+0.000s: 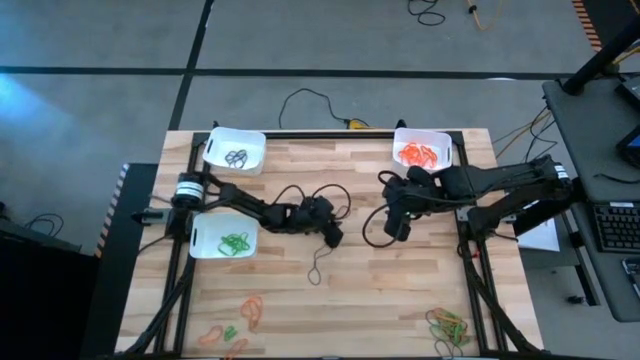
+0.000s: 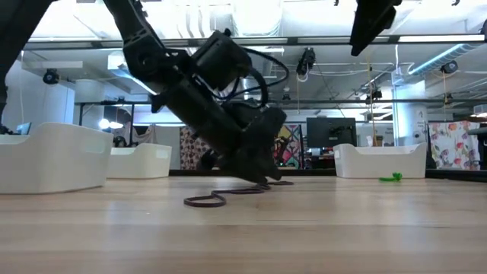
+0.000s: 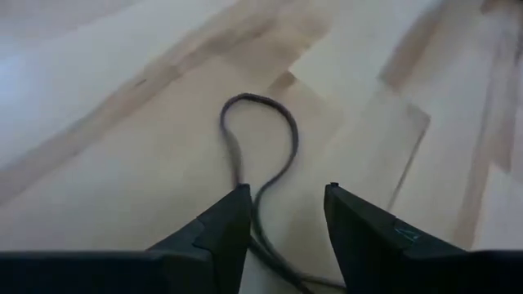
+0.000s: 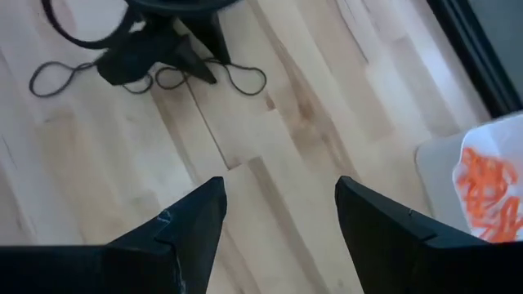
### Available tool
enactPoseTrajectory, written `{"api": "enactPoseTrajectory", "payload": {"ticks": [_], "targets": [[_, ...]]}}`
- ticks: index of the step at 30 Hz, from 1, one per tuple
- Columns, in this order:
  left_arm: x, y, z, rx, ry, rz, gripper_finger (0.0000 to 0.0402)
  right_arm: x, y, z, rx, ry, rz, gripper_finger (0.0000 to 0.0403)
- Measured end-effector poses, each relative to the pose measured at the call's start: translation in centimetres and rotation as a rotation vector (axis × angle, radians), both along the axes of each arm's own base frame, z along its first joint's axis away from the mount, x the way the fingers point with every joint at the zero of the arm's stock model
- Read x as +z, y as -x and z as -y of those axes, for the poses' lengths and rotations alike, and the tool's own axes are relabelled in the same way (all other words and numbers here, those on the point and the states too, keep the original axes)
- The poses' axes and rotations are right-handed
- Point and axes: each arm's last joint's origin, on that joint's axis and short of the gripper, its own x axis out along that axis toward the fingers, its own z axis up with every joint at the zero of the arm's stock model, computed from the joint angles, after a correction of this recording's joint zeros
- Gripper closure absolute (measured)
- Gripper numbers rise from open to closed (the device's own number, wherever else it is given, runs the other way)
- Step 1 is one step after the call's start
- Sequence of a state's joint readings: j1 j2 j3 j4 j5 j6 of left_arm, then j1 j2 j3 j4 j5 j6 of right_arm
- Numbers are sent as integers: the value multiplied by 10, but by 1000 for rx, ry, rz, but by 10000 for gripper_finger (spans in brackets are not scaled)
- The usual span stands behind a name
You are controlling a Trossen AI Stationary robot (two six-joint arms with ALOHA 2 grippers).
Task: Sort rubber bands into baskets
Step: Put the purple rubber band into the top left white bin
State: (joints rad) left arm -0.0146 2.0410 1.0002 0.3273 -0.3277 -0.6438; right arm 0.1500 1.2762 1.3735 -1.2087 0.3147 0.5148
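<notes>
The left pincer (image 3: 286, 214), half open, straddles a dark rubber band (image 3: 260, 139) lying on the table (image 3: 122, 163); it should press low, then close squarely on both strands.

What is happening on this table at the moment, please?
A two-armed robot is sorting rubber bands by colour into three white baskets. The left gripper is down on the table with its fingers either side of a dark rubber band, not yet gripping it. The right gripper hangs open above the wood. More bands wait near the front edge.
</notes>
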Motion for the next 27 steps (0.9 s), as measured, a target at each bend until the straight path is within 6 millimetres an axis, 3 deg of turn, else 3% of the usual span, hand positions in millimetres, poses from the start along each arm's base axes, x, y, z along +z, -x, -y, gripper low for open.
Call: {"api": "enactPoseTrajectory", "payload": {"ticks": [5,11,14,20,27], "targets": [[-12,-2,1,97,85,-25,280,4,-2,4,63,34,6,179],[-7,2,3,83,75,-63,380,15,-1,7,77,44,38,179],[-2,4,2,77,82,-79,393,23,2,7,85,47,64,179],[23,19,1,46,38,-164,400,37,6,8,85,42,119,179],[78,42,-8,116,-115,-195,401,42,11,8,84,39,142,179]]}}
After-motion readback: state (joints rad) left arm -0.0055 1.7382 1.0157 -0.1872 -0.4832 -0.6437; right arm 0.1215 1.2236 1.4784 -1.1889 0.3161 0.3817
